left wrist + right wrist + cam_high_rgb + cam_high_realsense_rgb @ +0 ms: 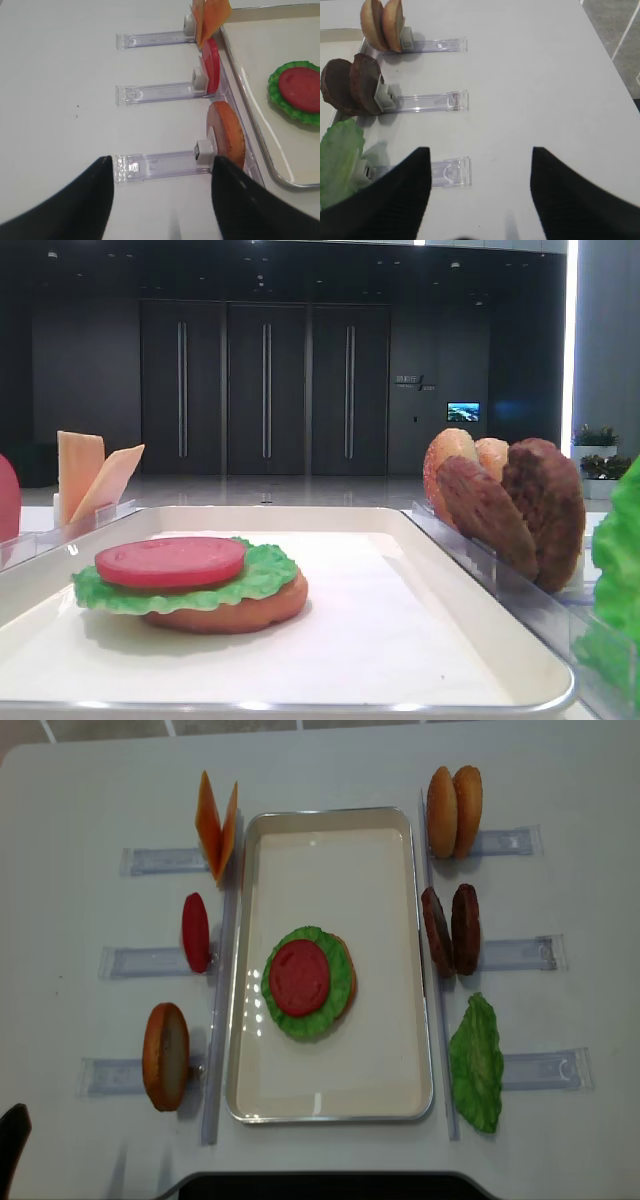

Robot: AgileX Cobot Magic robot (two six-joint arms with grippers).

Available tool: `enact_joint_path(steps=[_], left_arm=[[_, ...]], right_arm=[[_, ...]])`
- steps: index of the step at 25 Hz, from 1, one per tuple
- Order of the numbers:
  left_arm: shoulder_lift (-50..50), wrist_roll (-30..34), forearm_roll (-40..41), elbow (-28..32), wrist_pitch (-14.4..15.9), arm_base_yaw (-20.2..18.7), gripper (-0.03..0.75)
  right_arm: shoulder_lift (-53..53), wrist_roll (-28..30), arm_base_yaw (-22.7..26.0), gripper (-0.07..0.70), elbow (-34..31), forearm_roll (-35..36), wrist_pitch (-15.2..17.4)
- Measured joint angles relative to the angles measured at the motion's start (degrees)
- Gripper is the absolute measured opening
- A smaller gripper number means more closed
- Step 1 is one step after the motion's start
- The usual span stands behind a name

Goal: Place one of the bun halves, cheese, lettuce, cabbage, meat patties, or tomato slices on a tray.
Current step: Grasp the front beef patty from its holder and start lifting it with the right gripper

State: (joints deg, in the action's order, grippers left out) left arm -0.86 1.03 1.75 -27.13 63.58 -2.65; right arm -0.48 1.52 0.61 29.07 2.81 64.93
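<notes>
— While my right gripper hangs with jaws wide apart over bare tabletop, the meat patties stand upright in their rack, ahead and to the left.

— Risk?

— Clipping the lettuce (it leans close) would topple it.

— Left wrist?

— Left gripper spread too, holding nothing.

— Overhead?

— The tray holds bun, lettuce, tomato.
</notes>
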Motion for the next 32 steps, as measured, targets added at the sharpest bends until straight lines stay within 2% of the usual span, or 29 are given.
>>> enact_joint_path(steps=[32], left_arm=[[0.00, 0.00, 0.00, 0.00, 0.00, 0.00, 0.471]], right_arm=[[0.00, -0.68, 0.00, 0.417, 0.00, -0.05, 0.00]])
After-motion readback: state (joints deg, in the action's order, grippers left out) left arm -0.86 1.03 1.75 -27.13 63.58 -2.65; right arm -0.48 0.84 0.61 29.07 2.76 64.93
